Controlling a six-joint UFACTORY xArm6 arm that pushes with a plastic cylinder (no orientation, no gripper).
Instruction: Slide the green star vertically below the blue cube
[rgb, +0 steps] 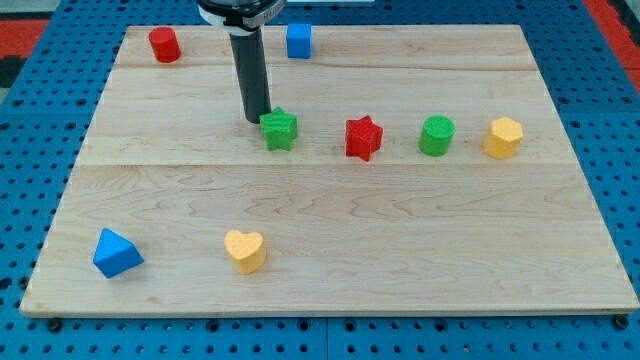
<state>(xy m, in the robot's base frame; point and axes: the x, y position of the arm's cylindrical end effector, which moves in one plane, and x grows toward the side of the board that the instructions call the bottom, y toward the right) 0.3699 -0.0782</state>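
Green star (280, 129), small, light and rigid, sits on the table (330, 240) below and slightly left of the blue cube (298, 41); the tip (257, 120) touches its left side, holding nothing, only pushing.

Green star (280, 129) flat on the wooden board, left end of the mid-board row, lying toward the view's bottom from the blue cube (298, 41) at the top edge, well apart.
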